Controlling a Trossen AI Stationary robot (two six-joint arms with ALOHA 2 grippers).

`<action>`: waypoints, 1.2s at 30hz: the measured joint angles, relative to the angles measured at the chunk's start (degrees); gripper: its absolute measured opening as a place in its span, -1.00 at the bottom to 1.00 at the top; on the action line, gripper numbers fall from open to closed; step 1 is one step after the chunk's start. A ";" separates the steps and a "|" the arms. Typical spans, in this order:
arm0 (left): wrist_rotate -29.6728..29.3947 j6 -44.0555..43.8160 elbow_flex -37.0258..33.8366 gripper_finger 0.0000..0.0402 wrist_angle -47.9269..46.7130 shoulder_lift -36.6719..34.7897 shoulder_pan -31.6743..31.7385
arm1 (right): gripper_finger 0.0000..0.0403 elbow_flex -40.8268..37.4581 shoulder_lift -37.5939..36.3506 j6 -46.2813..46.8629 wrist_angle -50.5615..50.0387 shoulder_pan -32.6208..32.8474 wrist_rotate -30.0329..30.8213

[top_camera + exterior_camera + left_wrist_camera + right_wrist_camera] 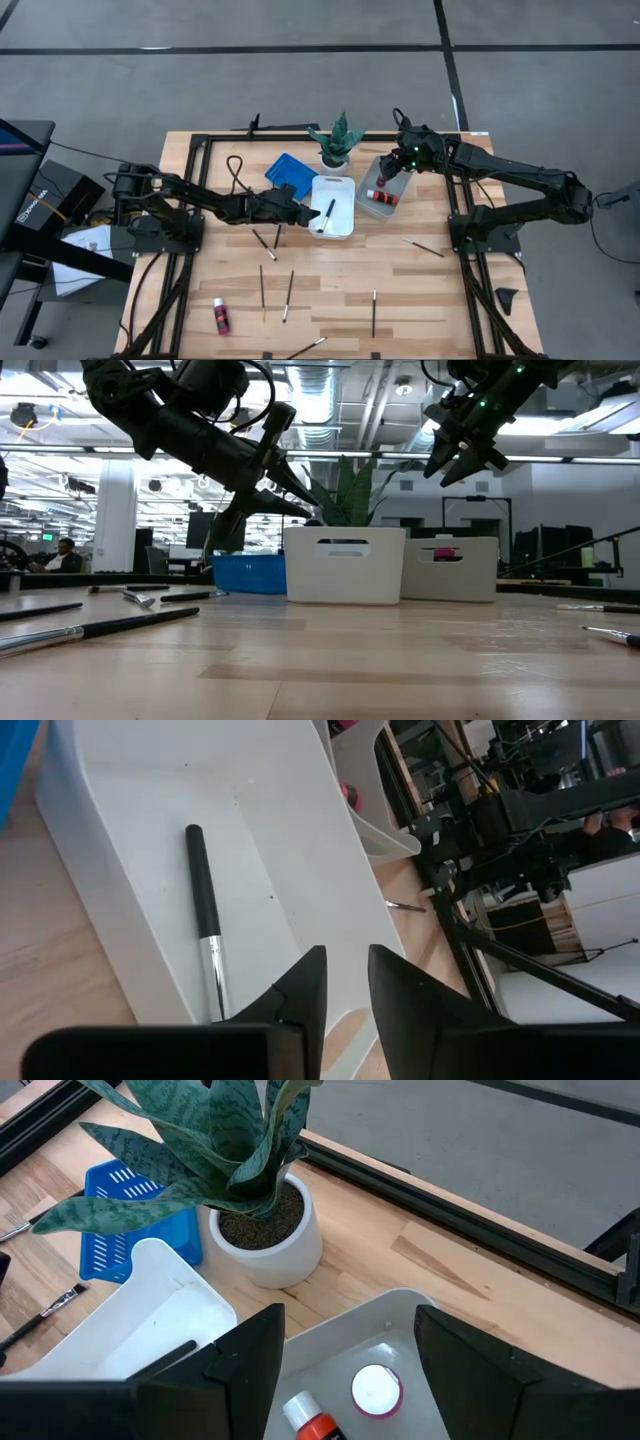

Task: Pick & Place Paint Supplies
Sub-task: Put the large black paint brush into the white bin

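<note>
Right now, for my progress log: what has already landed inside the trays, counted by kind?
Paintbrushes: 1, in the white tray
Bottles: 2, in the grey tray
Total: 3

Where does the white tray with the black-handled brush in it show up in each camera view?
High view: the white tray sits at table centre, brush lying inside.
Low view: it is the white box in the middle; the brush is hidden.
Left wrist view: the tray fills the picture, brush on its floor.
Right wrist view: only a corner at the lower left.
Shared landmark: the potted plant behind it.
</note>
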 joint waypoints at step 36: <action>-1.04 13.21 -0.09 -0.64 -58.72 -27.29 -0.50 | 0.10 0.00 0.00 0.46 0.17 0.00 0.00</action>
